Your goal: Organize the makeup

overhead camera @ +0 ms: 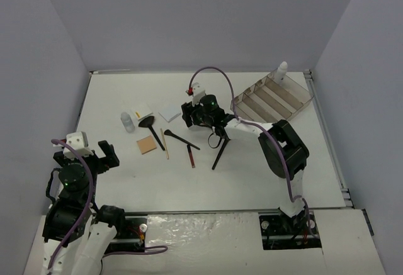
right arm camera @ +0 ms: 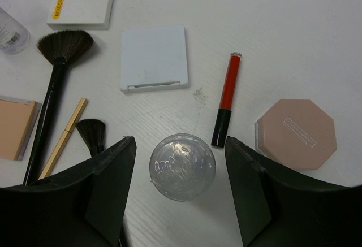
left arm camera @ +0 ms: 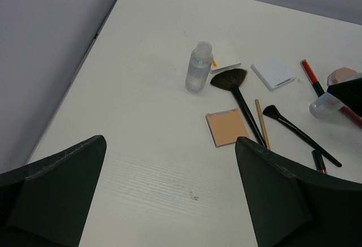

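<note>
While the makeup lies scattered left of centre on the table [overhead camera: 252, 180], the top view shows the right gripper [overhead camera: 189, 116] low over the far right end of that cluster. It is well apart from the divided tray [overhead camera: 302, 102] in the far right corner. The left gripper [overhead camera: 91, 149] hangs near its own base, away from every item, with its fingers spread.

From the left wrist, those fingers stand wide with only bare table between them. Ahead lie a clear bottle [left arm camera: 199, 69], a fan brush [left arm camera: 235, 91], a tan pad [left arm camera: 226, 127] and a white pad [left arm camera: 274, 73].

From the right wrist, a second bottle [right arm camera: 182, 166] is seen end-on, centred between the right gripper's fingers. A strip of table shows on each flank, so the jaws are parted around it and not pinching. A red lip-gloss tube [right arm camera: 226, 100] lies just beside it, and a pink compact [right arm camera: 296, 134] sits near the right finger.

This second bottle looks light, rigid and smooth-walled. Being round, it will probably tip or squirt sideways under an off-centre squeeze. The safest hold is likely across its full width, on the body rather than the cap, with gentle pressure. The fingers should keep clear of the red lip-gloss tube so it is not dragged along.
</note>
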